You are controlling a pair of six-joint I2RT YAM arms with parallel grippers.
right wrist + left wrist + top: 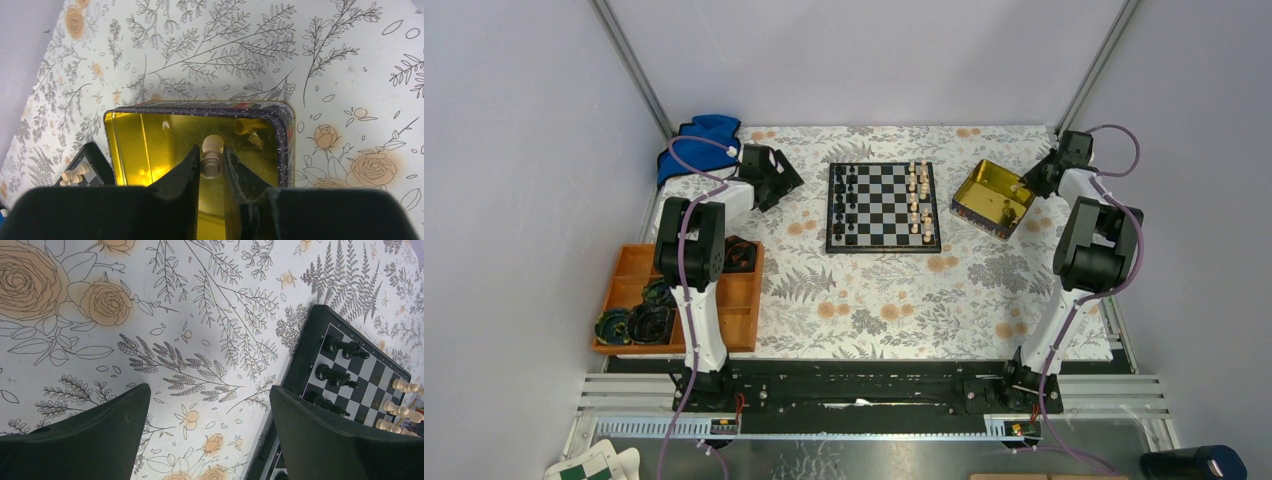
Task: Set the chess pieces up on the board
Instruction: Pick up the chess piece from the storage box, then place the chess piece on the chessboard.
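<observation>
Right claw (210, 159) clamped on one pale piece (213, 144) inside tin (984, 185), at 3 o'clock of board (883, 207). Left claw (209, 390) spread wide, empty, over tablecloth (150, 315). Black pieces (848, 205) on the board's 9 o'clock side, pale row (918, 200) on its 3 o'clock side.

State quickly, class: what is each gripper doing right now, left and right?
Left gripper: open, holding nothing, beside the board.
Right gripper: closed on a pale chess piece inside the gold tin.

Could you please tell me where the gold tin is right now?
In the top view, the gold tin sits right of the board, under the right end effector.
</observation>
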